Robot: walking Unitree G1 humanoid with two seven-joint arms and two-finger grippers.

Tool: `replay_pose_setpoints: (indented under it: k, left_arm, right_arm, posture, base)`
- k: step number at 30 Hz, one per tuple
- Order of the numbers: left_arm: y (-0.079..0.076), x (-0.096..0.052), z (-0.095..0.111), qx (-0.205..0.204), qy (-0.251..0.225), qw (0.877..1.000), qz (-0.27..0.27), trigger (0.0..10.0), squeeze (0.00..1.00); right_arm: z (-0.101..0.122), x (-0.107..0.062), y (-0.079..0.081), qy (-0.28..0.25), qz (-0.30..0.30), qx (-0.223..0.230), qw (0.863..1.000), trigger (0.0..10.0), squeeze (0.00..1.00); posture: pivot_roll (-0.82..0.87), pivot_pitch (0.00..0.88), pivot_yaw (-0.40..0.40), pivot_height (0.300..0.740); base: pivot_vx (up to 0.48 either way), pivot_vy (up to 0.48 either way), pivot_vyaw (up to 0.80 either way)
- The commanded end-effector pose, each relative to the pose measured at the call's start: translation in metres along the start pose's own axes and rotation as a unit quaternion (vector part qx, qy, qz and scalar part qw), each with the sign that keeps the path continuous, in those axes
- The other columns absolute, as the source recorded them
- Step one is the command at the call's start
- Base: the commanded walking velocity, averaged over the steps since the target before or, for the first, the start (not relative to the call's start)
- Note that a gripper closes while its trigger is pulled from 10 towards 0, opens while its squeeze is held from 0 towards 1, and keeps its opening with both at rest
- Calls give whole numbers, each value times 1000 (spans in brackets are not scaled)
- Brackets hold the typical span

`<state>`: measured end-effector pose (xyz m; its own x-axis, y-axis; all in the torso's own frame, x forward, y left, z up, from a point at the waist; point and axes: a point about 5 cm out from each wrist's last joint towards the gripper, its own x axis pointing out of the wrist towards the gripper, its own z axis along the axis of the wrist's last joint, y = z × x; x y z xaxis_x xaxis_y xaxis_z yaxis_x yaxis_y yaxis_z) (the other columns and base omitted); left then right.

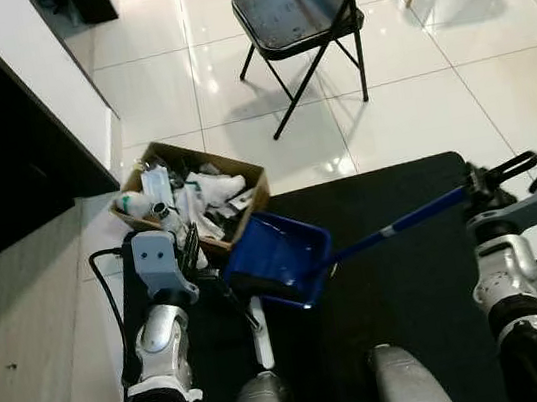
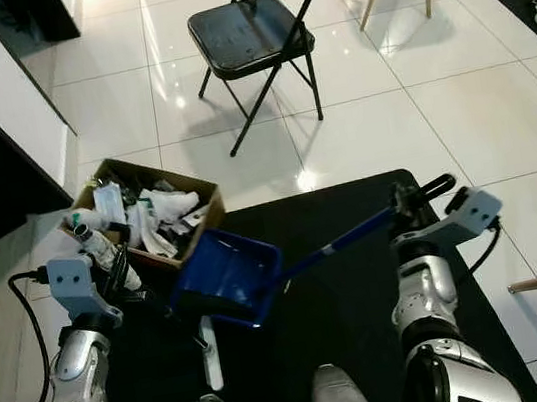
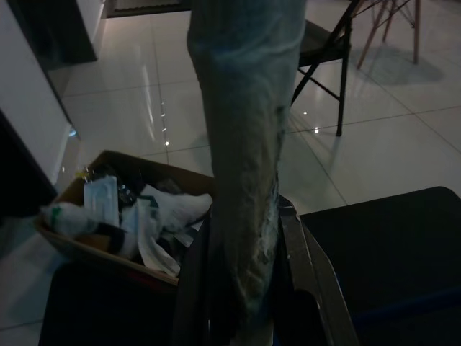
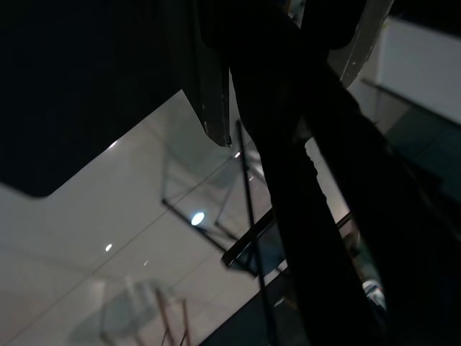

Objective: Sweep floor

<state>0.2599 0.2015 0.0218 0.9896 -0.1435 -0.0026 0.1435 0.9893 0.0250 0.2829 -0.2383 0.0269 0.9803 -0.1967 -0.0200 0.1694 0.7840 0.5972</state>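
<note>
My right jaws (image 1: 495,174) are pressed together on the end of the long blue handle of the dustpan (image 1: 279,258), out at my right side over the black mat (image 1: 401,272). The handle runs leftward and down from that grip to the blue pan, which hangs tilted with its open mouth next to the cardboard box (image 1: 190,194); whether the pan's edge touches the box I cannot tell.

My left jaws (image 1: 192,255) are closed around a pale grey-white handle (image 3: 245,144), upright between the fingers in the left wrist view; from the task I judge it a broom or brush handle, though its working end cannot be made out. A pale strip (image 1: 261,339) lies on the mat near my left knee and may belong to it.

The box stands on the mat's far left corner by the tiled floor (image 1: 414,88), crammed with white wrappers, bottles and paper. A black folding chair (image 1: 299,14) stands well apart on the tiles beyond.

Step in hand, as I judge it: moving the dustpan into place to receive sweepings. Contents of the pan are not discernible. The next move calls for lowering the pan flat onto the floor, keeping the handle grip firm.
</note>
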Motion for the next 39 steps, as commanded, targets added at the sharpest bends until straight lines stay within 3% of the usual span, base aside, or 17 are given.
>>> replay_pose_setpoints:
  k: [1,2,4,8,12,18,21,23,28,35,39]
  left_arm:
    - [-1,-3,-2,-7,-1,1000,2,10000,0]
    - [-1,-4,-2,-7,1,1000,2,10000,0]
    - [0,-4,-3,-6,4,1000,3,10000,0]
    - [1,-5,-4,-4,7,1000,4,10000,0]
    - [1,-6,-5,-4,8,1000,4,10000,0]
    - [1,-7,-6,-4,9,1000,3,10000,0]
    - [1,-7,-6,-4,10,1000,5,10000,0]
    - [2,-7,-6,-5,11,1000,6,10000,0]
    - [3,-8,-6,-8,11,1000,12,10000,0]
    - [2,-8,-7,-9,13,1000,16,10000,0]
    - [2,-8,-8,-9,13,1000,17,10000,0]
  right_arm:
    - [-2,1,4,-15,15,69,997,10000,0]
    - [-4,0,3,-13,16,98,995,10000,0]
    - [-7,-2,5,-1,36,114,993,10000,0]
    - [-16,-6,13,40,80,83,992,10000,0]
    - [-17,-8,19,47,112,77,990,10000,0]
    - [-10,-6,35,38,178,113,977,10000,0]
    - [-9,-6,42,46,207,98,972,10000,0]
    - [-8,-6,47,50,229,111,966,10000,0]
    - [-4,-10,51,61,256,133,956,10000,0]
    - [1,-10,51,53,252,109,960,10000,0]
    - [11,-4,43,23,220,80,972,10000,0]
  posture:
    - [27,85,32,740]
    - [26,86,32,740]
    - [25,86,32,740]
    - [21,85,32,740]
    - [20,85,32,740]
    - [15,79,32,740]
    - [13,76,32,740]
    - [10,70,31,740]
    - [9,64,29,740]
    - [9,58,26,740]
    - [6,55,25,740]
  base:
    - [0,0,0]
    - [0,0,0]
    - [0,0,0]
    - [0,0,0]
    - [0,0,0]
    - [0,0,0]
    - [0,0,0]
    - [0,0,0]
    - [0,0,0]
    - [0,0,0]
    - [0,0,0]
